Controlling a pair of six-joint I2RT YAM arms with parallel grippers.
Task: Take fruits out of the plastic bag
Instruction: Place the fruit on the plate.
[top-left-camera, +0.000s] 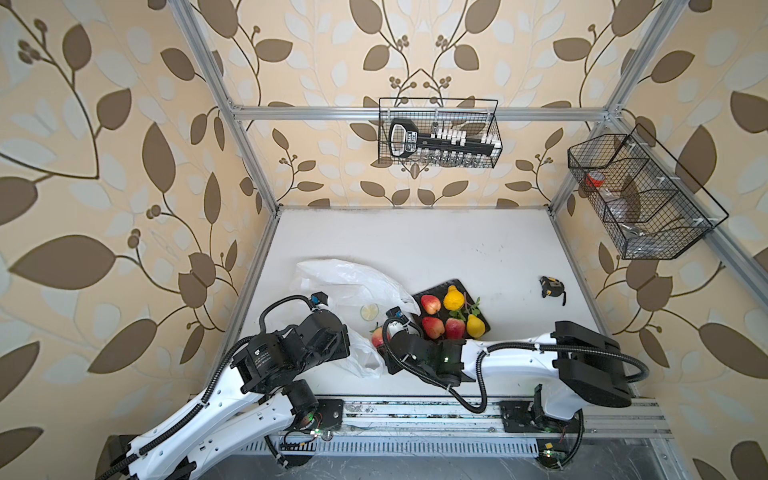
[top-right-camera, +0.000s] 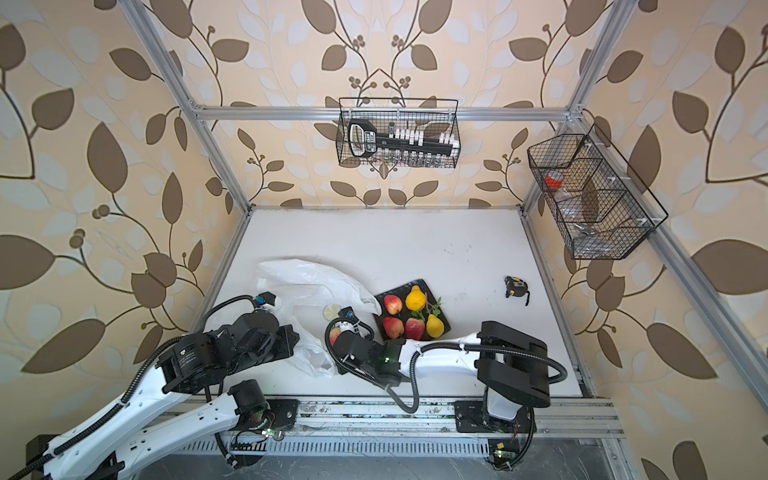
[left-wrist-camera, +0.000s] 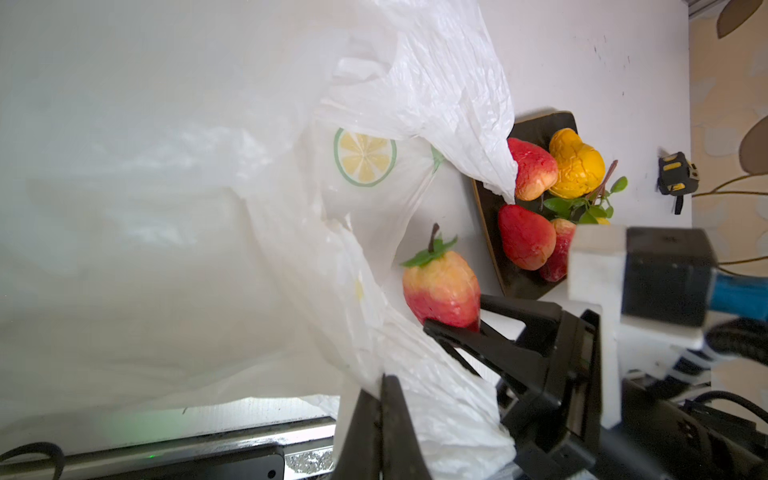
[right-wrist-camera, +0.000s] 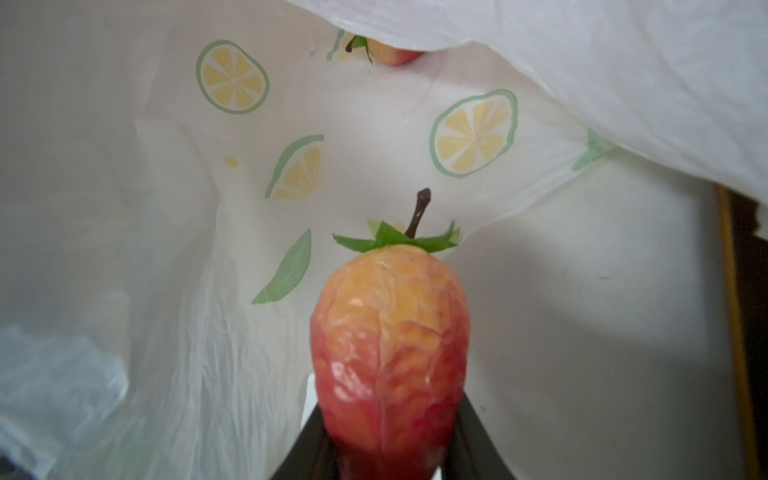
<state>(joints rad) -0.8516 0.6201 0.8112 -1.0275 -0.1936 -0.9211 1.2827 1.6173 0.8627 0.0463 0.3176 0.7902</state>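
Note:
The white plastic bag (top-left-camera: 353, 282) (top-right-camera: 307, 278) lies crumpled at the table's left, its mouth facing the black tray (top-left-camera: 441, 289). My left gripper (left-wrist-camera: 384, 384) is shut on the bag's near edge and holds it up. At the bag's mouth my right gripper (right-wrist-camera: 390, 419) (left-wrist-camera: 455, 311) is shut on the lower end of a red-yellow fruit (right-wrist-camera: 390, 345) (left-wrist-camera: 440, 286) (top-left-camera: 377, 336) with a green leaf and a brown stem. Another fruit (right-wrist-camera: 392, 54) peeks from under the bag's upper fold. Several fruits (top-left-camera: 432, 305) rest on the tray.
A black-and-yellow tape measure (top-left-camera: 552, 287) (left-wrist-camera: 675, 176) lies on the table at the right. Wire baskets hang on the back wall (top-left-camera: 438, 133) and the right wall (top-left-camera: 640, 199). A metal rail (top-left-camera: 415, 415) runs along the table's front edge.

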